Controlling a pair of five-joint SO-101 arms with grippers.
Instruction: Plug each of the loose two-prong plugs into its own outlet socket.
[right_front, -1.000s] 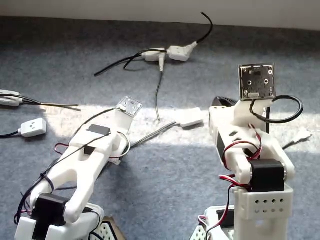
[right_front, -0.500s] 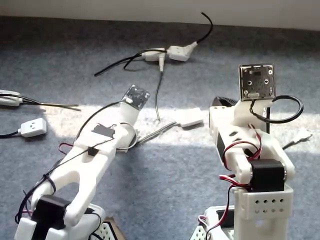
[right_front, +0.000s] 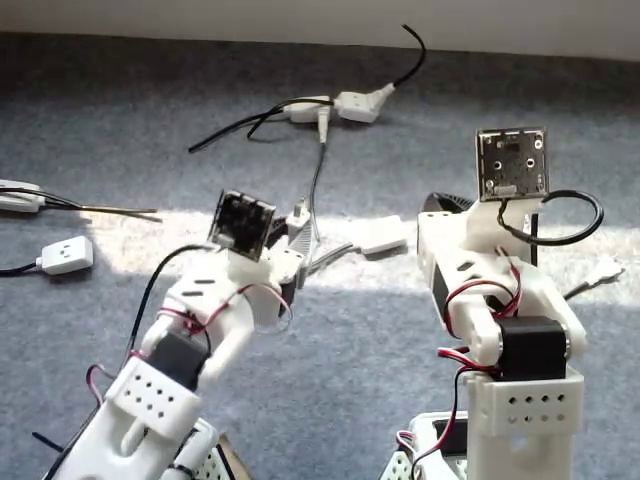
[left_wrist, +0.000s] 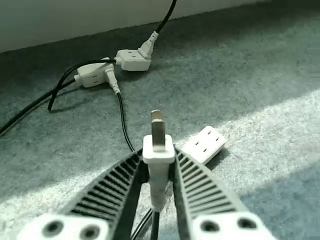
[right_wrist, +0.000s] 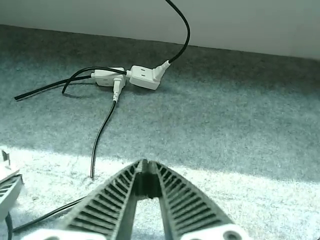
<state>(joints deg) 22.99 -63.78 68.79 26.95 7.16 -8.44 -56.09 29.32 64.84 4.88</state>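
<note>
Left wrist view: the left tool (left_wrist: 159, 158) pinches a two-prong plug (left_wrist: 158, 146), prongs forward, newly raised off the carpet and so ready for insertion. An outlet socket (left_wrist: 205, 144) lies just beyond. The right tool (right_wrist: 145, 181) is pressed together, empty.

Left arm raises the plug

Over the last second the left arm (right_front: 200, 320) rises and reaches a little farther from its base, going from stretched low along the carpet (right_front: 120, 120) to wrist tipped up above it. The left gripper (left_wrist: 158, 161) comes up too, clamped on the white plug (left_wrist: 158, 150), which is now off the carpet, prongs forward
</note>
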